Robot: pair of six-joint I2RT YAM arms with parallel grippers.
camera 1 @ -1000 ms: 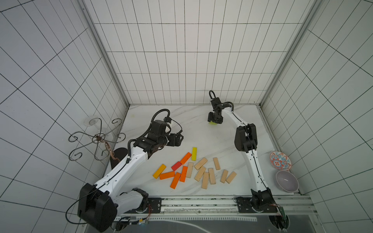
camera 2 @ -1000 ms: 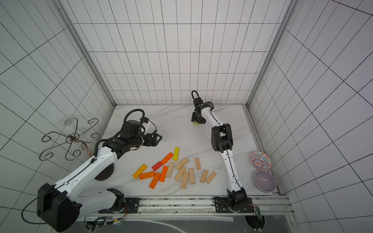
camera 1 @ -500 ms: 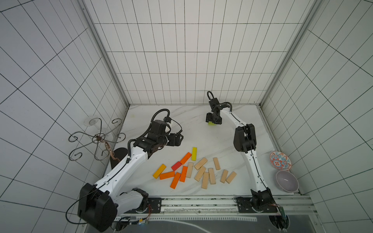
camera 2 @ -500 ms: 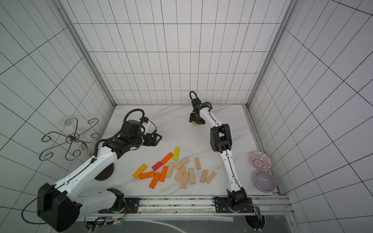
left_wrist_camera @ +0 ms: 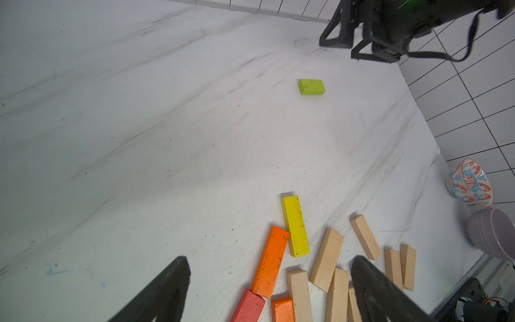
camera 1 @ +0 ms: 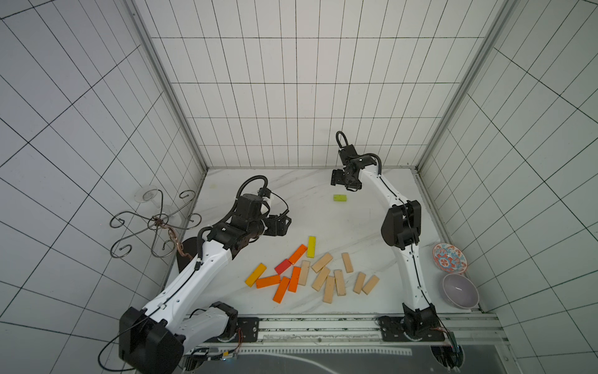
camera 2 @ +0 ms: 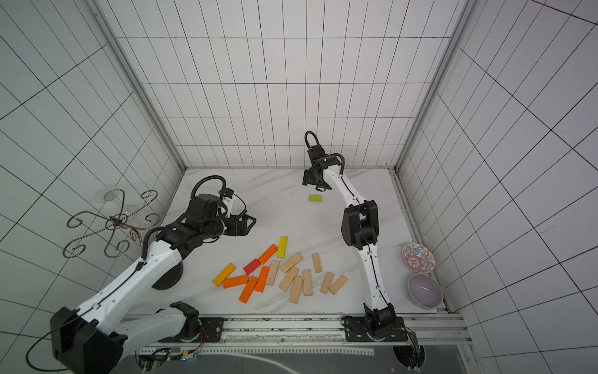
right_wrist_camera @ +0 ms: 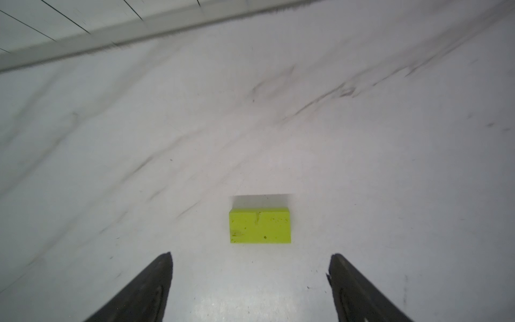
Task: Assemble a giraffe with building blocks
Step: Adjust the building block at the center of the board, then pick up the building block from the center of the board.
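Right gripper: fingers spread wide with nothing between them, hanging low over the marble tabletop.
Left gripper: also spread and empty, poised at the edge of the block pile.
Step in hand: probably leaving the lime-green block as the giraffe's first piece. Rise straight up before swinging to the pile, so that no finger nudges it.
Lime-green block: on the table just ahead of the right fingertips and apart from them, seemingly flat. In both top views it lies alone, well apart from the pile.
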